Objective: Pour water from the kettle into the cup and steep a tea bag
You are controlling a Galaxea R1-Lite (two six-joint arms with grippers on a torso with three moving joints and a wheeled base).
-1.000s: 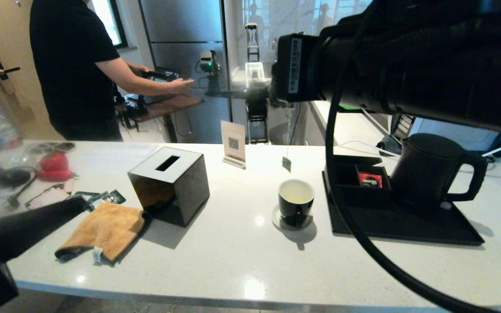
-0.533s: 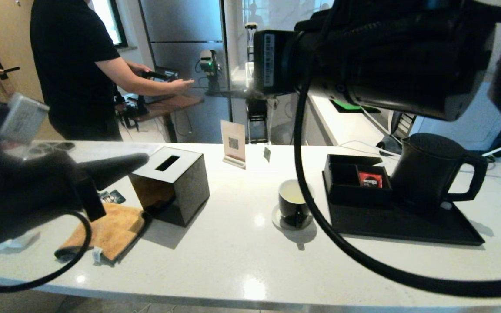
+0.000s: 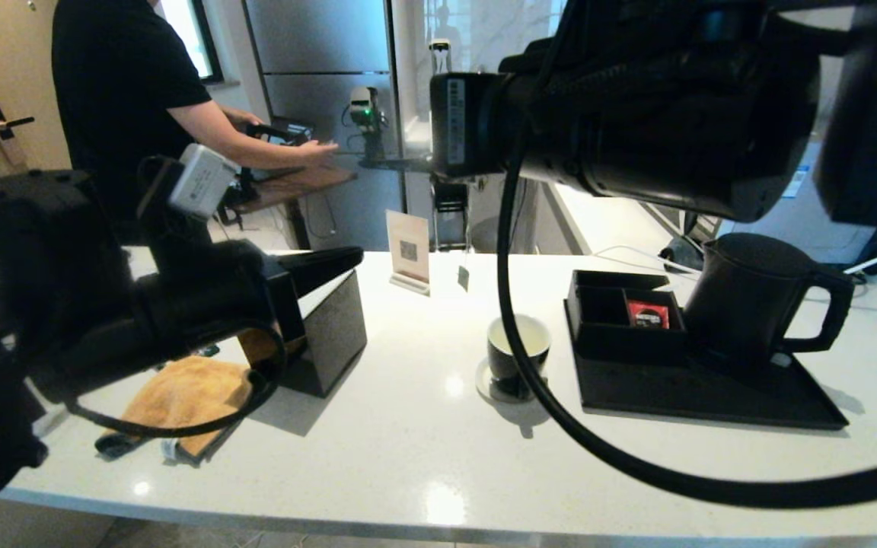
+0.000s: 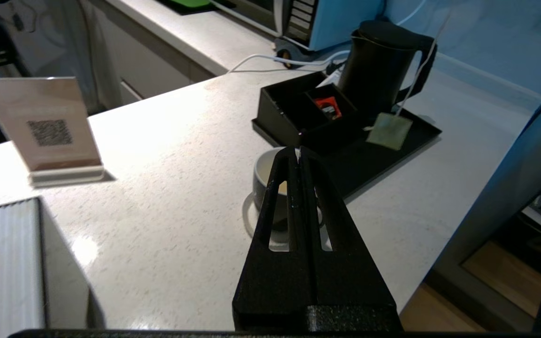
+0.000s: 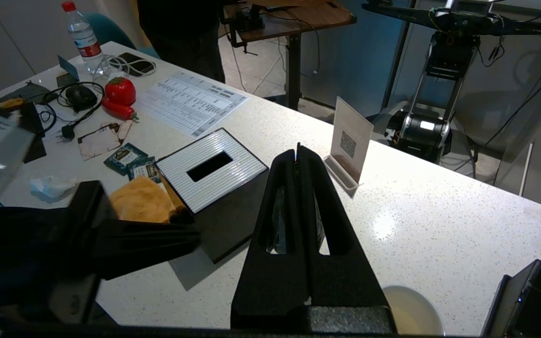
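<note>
Here I see bare white counter (image 3: 423, 449) at six o'clock of the small glossy black cup (image 3: 518, 355). My left gripper (image 4: 297, 151) reaches level toward it, clenched empty; my right gripper (image 5: 297, 149), raised, pinches the string of the pale tea bag (image 4: 389, 131) dangling above the cup.

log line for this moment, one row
right gripper: shut on tea bag string | tea bag: hanging above cup | left gripper: shut, empty | kettle: on tray
</note>
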